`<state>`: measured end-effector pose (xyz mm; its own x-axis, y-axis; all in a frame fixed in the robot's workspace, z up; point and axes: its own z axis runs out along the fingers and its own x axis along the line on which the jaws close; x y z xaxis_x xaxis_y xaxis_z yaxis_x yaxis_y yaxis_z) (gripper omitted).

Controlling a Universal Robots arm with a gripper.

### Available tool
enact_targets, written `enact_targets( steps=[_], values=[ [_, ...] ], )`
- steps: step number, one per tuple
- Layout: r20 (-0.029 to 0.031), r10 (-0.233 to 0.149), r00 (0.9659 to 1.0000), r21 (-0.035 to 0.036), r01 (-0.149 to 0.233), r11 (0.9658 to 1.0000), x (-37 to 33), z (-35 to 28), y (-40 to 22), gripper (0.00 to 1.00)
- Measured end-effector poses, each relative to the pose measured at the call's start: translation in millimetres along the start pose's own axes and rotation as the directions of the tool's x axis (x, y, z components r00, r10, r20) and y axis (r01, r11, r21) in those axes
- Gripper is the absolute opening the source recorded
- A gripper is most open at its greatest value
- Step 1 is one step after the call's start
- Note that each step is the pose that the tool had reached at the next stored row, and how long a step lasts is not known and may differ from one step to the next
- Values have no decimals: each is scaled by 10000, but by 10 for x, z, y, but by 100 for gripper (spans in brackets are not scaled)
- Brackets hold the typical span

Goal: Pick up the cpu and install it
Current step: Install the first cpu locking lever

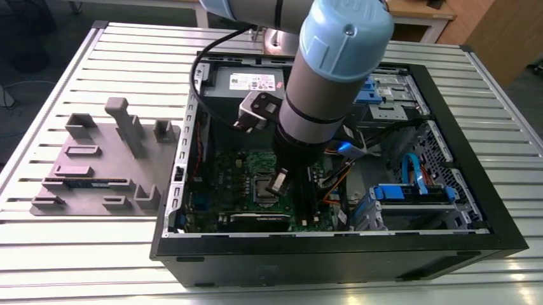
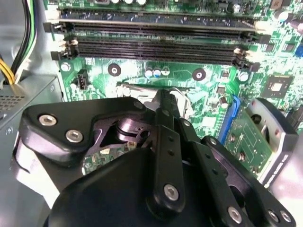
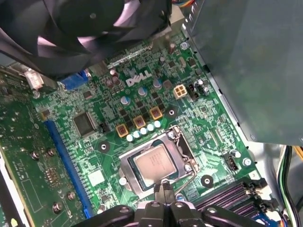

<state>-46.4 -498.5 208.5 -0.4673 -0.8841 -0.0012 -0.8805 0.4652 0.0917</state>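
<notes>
1. One robot arm (image 1: 327,82) reaches down into one open black computer case (image 1: 339,248). The case lies on a surface (image 1: 76,254) made of silver slats.
2. One gripper (image 3: 163,189) hangs just above the green motherboard (image 3: 151,113), right by the edge of the socket (image 3: 142,187).
3. In the first wrist view, the fingers (image 3: 166,195) look pressed together, with nothing between them. Their tips sit close to the socket's rim.
4. There is one cpu (image 3: 154,163). It is a small shiny silver square, and it lies flat inside the socket's metal frame on the motherboard. The fingers are near it but do not touch it.
5. One thin metal lever (image 3: 193,177) runs along one side of the socket.
6. Three small square brown parts (image 3: 139,122) stand in a row beside the socket, with a row of little round silver caps (image 3: 143,130) next to them.
7. One big dark fan (image 3: 90,28) sits over a corner of the motherboard.
8. In the second wrist view, four long black memory slots (image 2: 156,45) lie side by side past the gripper.
9. One grey tray (image 1: 102,165) with upright blocks sits on the surface beside the case, on the exterior view's left.
</notes>
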Motion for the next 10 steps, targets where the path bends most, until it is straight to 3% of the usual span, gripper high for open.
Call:
enact_targets(
  steps=[10],
  values=[
    [8, 27, 10000, 2, -27, 10000, 23, 79, -61, 11]
  ],
)
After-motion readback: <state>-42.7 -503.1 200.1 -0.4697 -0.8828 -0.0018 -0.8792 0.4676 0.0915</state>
